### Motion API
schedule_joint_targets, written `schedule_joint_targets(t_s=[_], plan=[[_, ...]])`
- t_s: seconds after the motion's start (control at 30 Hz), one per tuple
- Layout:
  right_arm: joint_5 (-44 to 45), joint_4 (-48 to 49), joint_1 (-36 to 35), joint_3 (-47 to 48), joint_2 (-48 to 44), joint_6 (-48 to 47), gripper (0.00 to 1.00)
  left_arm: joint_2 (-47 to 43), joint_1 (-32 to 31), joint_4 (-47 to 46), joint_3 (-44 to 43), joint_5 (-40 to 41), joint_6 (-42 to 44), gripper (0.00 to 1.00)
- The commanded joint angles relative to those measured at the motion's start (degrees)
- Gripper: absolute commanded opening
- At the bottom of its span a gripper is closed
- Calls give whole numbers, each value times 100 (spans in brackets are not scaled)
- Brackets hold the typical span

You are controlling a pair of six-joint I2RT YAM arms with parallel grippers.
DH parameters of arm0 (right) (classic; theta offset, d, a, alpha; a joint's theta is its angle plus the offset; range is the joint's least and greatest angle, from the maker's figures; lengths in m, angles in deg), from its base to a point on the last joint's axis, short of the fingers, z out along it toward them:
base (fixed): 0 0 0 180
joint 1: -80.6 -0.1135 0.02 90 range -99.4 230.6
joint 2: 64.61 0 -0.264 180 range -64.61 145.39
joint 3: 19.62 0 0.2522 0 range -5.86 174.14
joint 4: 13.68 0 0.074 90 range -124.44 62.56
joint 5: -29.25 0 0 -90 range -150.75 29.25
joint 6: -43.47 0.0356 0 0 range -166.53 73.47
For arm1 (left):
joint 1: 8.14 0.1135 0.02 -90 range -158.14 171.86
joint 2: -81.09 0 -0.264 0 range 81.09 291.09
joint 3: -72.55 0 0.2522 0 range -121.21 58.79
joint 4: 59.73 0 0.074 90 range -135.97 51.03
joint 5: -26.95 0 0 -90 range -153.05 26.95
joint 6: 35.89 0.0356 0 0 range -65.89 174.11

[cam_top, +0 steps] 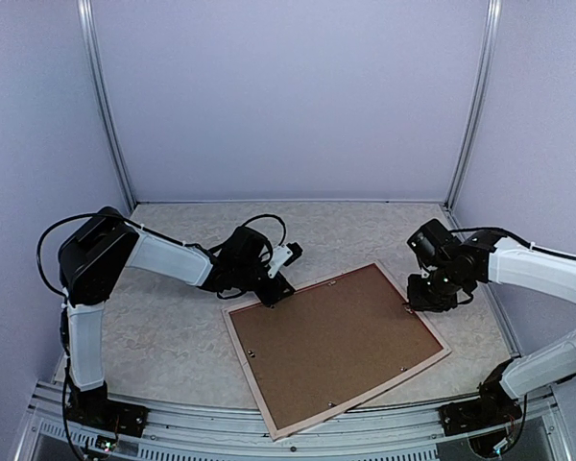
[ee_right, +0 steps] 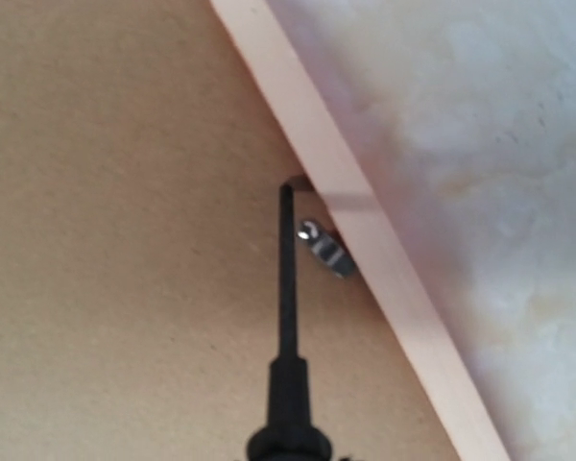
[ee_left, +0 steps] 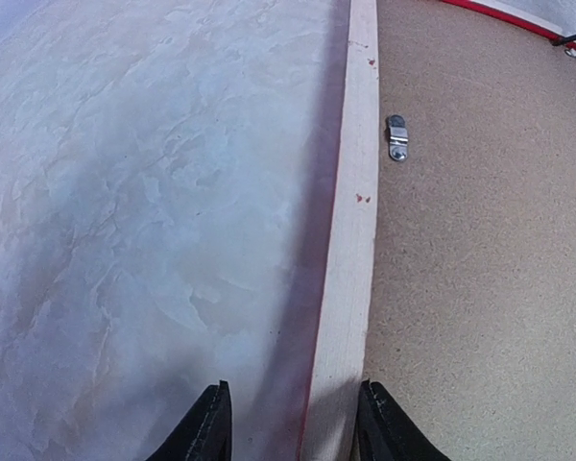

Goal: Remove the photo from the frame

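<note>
Your left fingers [ee_left: 209, 430] stand open, one on each side of the frame's [ee_left: 348, 288] pale wood rail along its far left edge. The inner finger sits just beside the rail; the outer one is apart from it, over the surface [cam_top: 154, 327]. A metal tab [ee_left: 396, 137] lies on the backing board [cam_top: 336, 346], just inside that rail. Your right fingers [cam_top: 425, 295] are at the frame's far right edge, gripping a screwdriver [ee_right: 287, 288]. The wrist view shows only its black shaft, with the tip set against the rail's inner edge, just beside a second tab [ee_right: 324, 248]. The frame lies face down on the surface, board uppermost. A strip of its red rim shows beyond the board.
</note>
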Motion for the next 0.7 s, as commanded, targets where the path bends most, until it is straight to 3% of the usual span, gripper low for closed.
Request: schedule_joint_targets(t_s=[0.0, 0.3, 0.67], plan=[[156, -717, 40, -85, -143, 212, 0, 105, 101, 102, -54, 184, -51, 43], [-175, -1362, 47, -9, -411, 208, 0, 242, 138, 178, -140, 390, -66, 37], [-894, -503, 37, -92, -700, -186, 0, 288, 172, 206, -171, 425, -89, 34]])
